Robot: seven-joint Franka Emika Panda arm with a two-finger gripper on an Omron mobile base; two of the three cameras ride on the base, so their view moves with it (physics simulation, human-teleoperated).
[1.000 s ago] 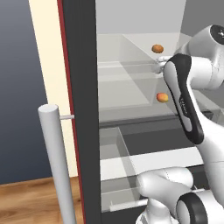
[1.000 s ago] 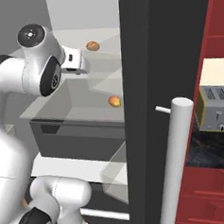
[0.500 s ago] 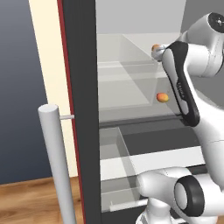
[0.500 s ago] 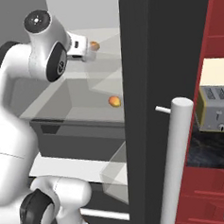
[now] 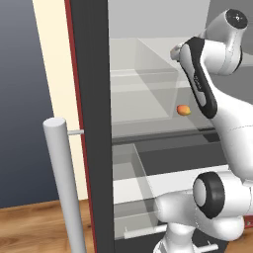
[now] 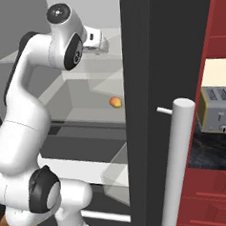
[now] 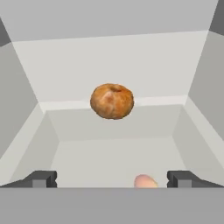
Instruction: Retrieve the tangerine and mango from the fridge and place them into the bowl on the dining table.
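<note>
Inside the open dark grey fridge (image 5: pixel 91 99), the robot's two-finger gripper (image 7: pixel 112 178) stands wide and empty before a round brownish-orange tangerine (image 7: pixel 112 101).

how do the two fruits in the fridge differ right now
The tangerine sits on the upper shelf, straight ahead of the open gripper; the mango lies one shelf lower. The tangerine is round, brownish orange and dimpled on top; the mango is yellower orange with a red blush, and looks slightly oval. Neither is gripped, and both lie inside the fridge.

toaster (image 6: pixel 221 109) on black counter (image 6: pixel 211 152), red cabinets (image 6: pixel 207 201)
</note>
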